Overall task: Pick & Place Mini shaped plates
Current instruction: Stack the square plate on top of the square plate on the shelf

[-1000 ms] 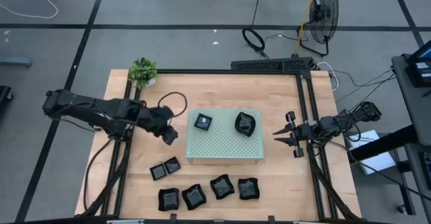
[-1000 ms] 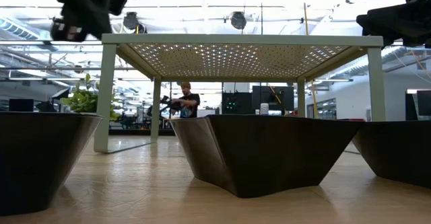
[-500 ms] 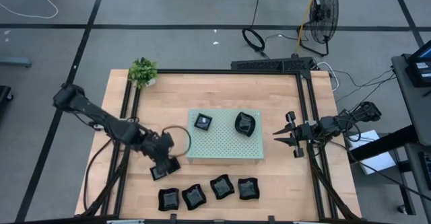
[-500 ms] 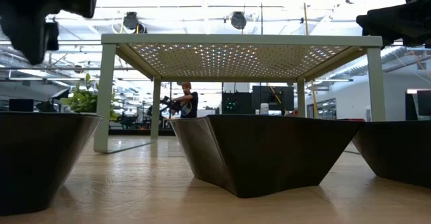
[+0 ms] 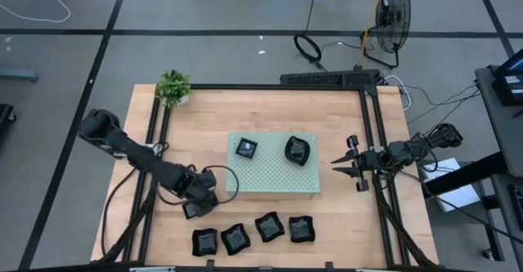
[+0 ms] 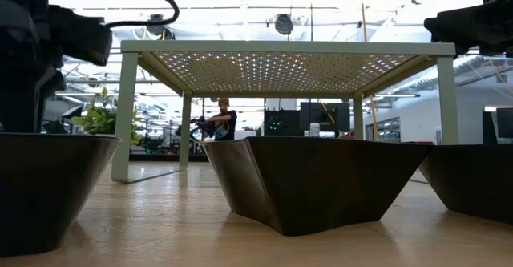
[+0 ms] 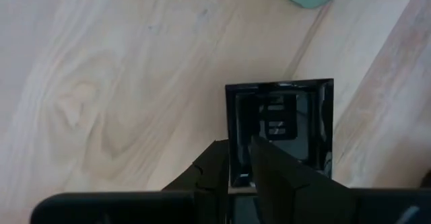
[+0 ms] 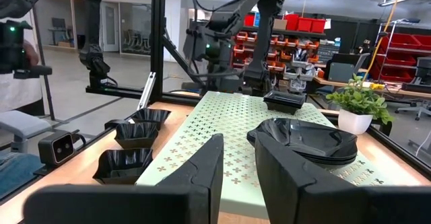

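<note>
Black mini plates sit on the pale green perforated board [image 5: 274, 182]: a small square [image 5: 247, 148] and a stack of leaf-like ones [image 5: 298, 150]. Several wavy plates [image 5: 269, 227] lie in a row near the table's front edge. My left gripper [image 5: 204, 198] points down over a small square plate [image 7: 289, 126] on the wood, narrowly open, one finger inside it and one outside. A second small square [image 5: 191, 211] lies next to it. My right gripper [image 5: 337, 162] waits open at the table's right edge, pointing level toward the board. My left gripper comes from above, its fingers astride one side wall [image 7: 237, 116] of the small square plate: one finger [image 7: 269, 163] stands inside the dish and the other [image 7: 215, 167] outside it. Whether they touch the wall, I cannot tell. The plate lies flat on the table.
A potted plant [image 5: 173, 86] stands at the table's far left corner. Black frame rails [image 5: 372, 141] run along the left, right and far edges. Bare wood lies to the right of the board. A person [image 6: 218, 121] shows far behind the table.
My left gripper has swung from beside the board's left end toward the table's near edge and down, rolling as it went. It now stands over the small square plates. Its finger gap looks unchanged, and the plates have stayed put.
</note>
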Robot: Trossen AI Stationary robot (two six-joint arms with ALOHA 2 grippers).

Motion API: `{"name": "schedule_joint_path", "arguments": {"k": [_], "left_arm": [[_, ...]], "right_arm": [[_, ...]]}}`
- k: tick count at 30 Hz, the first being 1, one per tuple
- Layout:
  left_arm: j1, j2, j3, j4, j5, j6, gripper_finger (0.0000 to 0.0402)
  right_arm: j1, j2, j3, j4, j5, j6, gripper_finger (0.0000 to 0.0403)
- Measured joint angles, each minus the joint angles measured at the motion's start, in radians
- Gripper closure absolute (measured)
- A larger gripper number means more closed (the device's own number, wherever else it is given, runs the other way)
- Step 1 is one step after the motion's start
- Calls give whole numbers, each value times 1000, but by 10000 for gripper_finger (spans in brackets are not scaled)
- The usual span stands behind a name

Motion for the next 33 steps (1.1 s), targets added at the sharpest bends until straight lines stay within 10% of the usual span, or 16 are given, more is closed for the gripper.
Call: {"name": "schedule_joint_path", "arguments": {"k": [33], "left_arm": [[0,66,0,53,36,5,334]], "right_arm": [[0,0,0,0,0,0,328]]}}
